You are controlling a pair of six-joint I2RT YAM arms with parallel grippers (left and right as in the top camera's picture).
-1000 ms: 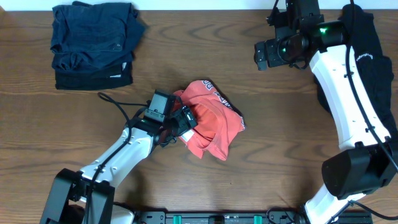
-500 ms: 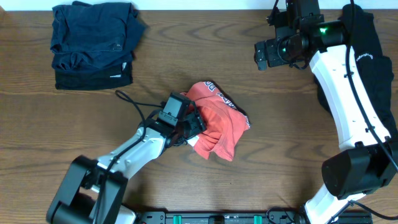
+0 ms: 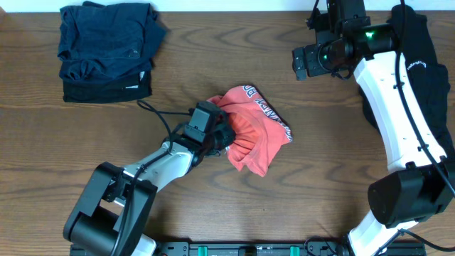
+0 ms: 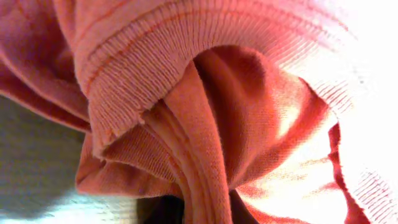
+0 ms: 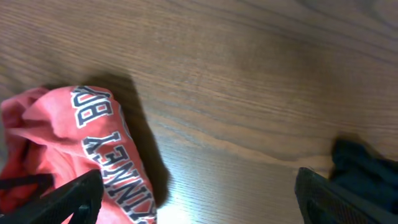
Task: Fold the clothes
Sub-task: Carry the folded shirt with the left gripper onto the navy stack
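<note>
Clamping the left gripper (image 3: 222, 135) on the bunched coral-red T-shirt (image 3: 259, 131) in the middle of the table (image 3: 92, 142) — and hovering the right gripper (image 5: 199, 186), spread wide apart, near a black garment (image 5: 367, 168).

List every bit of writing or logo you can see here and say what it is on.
"ENNE": about all that reads of the white-and-navy lettering on the T-shirt; the rest is creased, upside down or cut off.
Small white marks on the folded dark clothes: too small to read.
White print on the black garment beside the right arm: too small to read.
</note>
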